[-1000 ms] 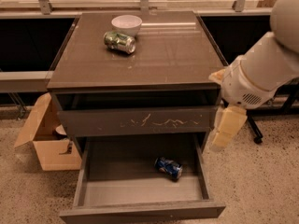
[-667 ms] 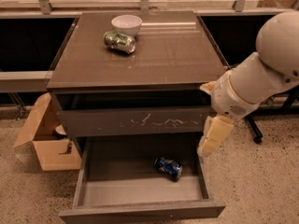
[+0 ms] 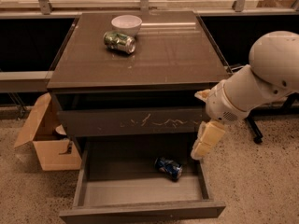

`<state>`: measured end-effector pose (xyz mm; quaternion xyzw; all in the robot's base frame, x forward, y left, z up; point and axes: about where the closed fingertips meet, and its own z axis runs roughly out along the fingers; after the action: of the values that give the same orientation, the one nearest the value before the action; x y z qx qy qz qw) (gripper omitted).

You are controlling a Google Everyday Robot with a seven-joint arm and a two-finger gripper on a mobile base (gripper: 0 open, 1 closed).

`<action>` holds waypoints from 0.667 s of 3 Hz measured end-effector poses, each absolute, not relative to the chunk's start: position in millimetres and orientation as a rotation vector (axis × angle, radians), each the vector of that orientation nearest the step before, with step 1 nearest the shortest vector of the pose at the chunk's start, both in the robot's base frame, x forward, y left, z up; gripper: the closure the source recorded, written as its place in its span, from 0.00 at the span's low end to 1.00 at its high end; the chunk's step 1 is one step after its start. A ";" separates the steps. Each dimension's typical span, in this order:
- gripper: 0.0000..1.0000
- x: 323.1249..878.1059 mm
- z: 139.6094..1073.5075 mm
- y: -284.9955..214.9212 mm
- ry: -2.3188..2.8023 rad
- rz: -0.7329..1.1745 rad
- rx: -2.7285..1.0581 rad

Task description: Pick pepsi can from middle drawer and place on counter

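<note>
Camera view: claw (image 3: pixel 198 151) seemingly nearer pepsi can (image 3: pixel 168 168).

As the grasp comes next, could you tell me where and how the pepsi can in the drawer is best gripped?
Across its round body at mid-length, from above: the pepsi can lies on its side on the open drawer floor, and the walls likely hinder side approaches. The claw hangs by the drawer's right wall.

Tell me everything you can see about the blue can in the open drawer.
The pepsi can is small, blue, with silvery ends, looking like metal. It lies on its side on the grey floor of the open drawer, right of centre, touching nothing else. The gripper hangs above and to its right, apart from it.
</note>
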<state>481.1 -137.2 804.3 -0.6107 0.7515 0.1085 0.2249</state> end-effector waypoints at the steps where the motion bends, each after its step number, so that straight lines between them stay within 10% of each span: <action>1: 0.00 477.4 794.1 -131.9 2.070 0.307 -1.711; 2: 0.00 468.6 757.6 -120.6 2.049 0.378 -1.749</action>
<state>468.6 -120.6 757.6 -0.6287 0.7365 0.1360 0.2094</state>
